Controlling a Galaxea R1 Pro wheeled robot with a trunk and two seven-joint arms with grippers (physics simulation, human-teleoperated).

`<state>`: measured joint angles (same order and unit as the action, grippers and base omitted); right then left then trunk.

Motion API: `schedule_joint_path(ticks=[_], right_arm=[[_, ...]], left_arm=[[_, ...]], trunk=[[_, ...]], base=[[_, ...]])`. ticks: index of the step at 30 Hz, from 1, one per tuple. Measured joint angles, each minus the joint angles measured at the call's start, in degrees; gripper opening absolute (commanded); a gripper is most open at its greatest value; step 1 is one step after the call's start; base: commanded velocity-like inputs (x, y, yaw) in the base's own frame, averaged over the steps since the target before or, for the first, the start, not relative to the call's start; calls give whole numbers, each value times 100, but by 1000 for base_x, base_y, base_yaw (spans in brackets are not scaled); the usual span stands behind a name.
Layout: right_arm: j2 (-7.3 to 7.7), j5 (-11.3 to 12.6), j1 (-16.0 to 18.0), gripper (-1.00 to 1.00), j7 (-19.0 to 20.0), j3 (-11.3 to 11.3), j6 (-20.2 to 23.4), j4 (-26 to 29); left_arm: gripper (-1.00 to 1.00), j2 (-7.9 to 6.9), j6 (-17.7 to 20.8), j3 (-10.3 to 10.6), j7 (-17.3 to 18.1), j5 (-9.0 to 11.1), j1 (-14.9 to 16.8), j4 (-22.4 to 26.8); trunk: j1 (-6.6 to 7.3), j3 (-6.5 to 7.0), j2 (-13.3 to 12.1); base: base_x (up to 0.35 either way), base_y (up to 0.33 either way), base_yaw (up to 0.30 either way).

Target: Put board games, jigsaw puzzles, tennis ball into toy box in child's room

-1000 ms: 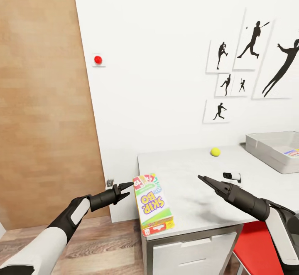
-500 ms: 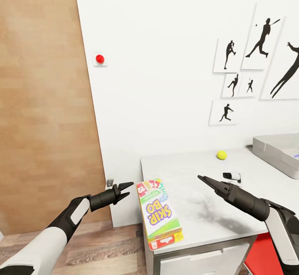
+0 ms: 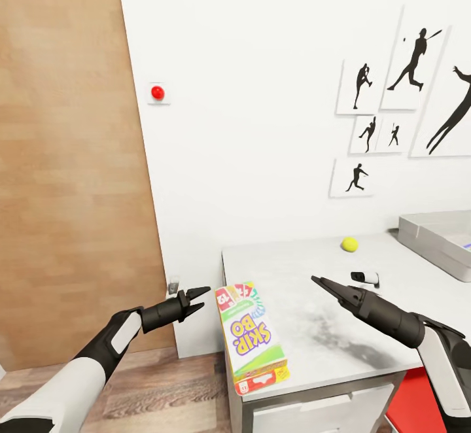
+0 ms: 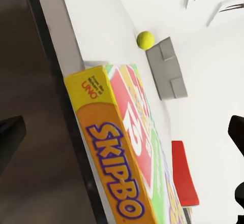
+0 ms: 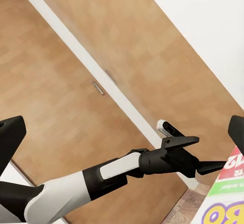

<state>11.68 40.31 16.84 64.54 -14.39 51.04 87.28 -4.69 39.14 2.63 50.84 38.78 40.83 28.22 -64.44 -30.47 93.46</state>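
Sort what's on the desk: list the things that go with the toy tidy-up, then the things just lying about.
Job: game box, ball, toy box, desk.
Lying about: red chair, wall pictures, red wall button.

Looks like a kid's bedroom at home. Black silhouette sports pictures [image 3: 402, 93] up on the white wall, a Skip-Bo game box [image 3: 252, 336] and tennis ball [image 3: 349, 244] lying on a light grey desk [image 3: 314, 302] with white drawers, grey toy tub [image 3: 432, 237] alongside, wood-plank floor [image 3: 163, 387], wooden door [image 3: 72, 158].
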Motion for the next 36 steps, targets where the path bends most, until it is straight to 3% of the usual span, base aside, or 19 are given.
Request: schedule_joint_path(ticks=[36], right_arm=[[0,-1,0,100,0,0,0,-2]], left_arm=[[100,5,9,0,0,0,0,0]], trunk=[[0,0,0]], base=[[-14,-25,0]])
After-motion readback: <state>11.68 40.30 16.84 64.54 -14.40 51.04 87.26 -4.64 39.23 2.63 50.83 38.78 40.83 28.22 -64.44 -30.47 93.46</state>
